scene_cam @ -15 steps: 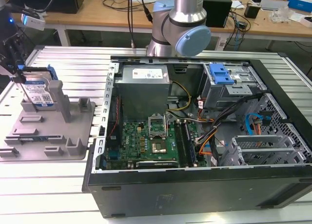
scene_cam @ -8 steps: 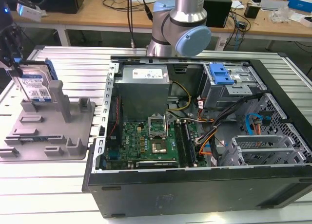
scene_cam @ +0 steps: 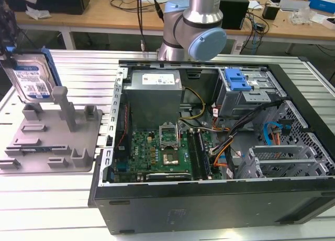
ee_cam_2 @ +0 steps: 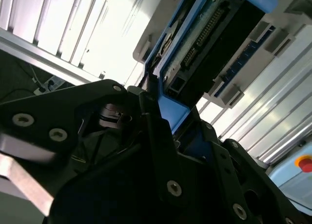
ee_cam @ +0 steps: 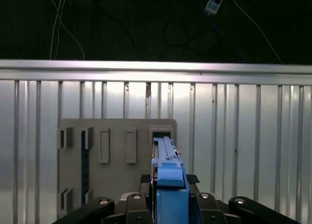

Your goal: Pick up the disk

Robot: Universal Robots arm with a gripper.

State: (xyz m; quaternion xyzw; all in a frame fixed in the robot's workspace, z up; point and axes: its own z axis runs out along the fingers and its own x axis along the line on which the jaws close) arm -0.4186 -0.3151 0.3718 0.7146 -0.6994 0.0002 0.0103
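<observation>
In the exterior view, nearest the camera, one open computer case [scene_cam: 220, 162] lies on the slatted metal surface [scene_cam: 78, 68], its green motherboard [scene_cam: 162, 149] exposed, with a silver power supply [scene_cam: 154, 91] behind the board and a blue-tabbed drive cage [scene_cam: 243, 86] at the case's 1 o'clock corner. At about 9 o'clock from the case sits one grey slotted holder tray [scene_cam: 52, 141], its upright posts rising from the base. Above the tray's far end, at roughly 10 o'clock from the case, the single disk [scene_cam: 32, 78] hangs upright, label facing the camera, blue rail along its edge, lifted clear of the tray posts. Behind the case stands the arm's silver column with a pale blue joint cap [scene_cam: 207, 42]. Beyond it runs a wooden workbench [scene_cam: 104, 13] strewn with cables and boxes.

In both wrist views the black tool [ee_cam: 168, 204] is pinching the disk [ee_cam: 168, 160] by its blue rails, the connector edge [ee_cam_2: 204, 34] facing the camera in the second, with the tray [ee_cam: 112, 141] lying below on the slats.
</observation>
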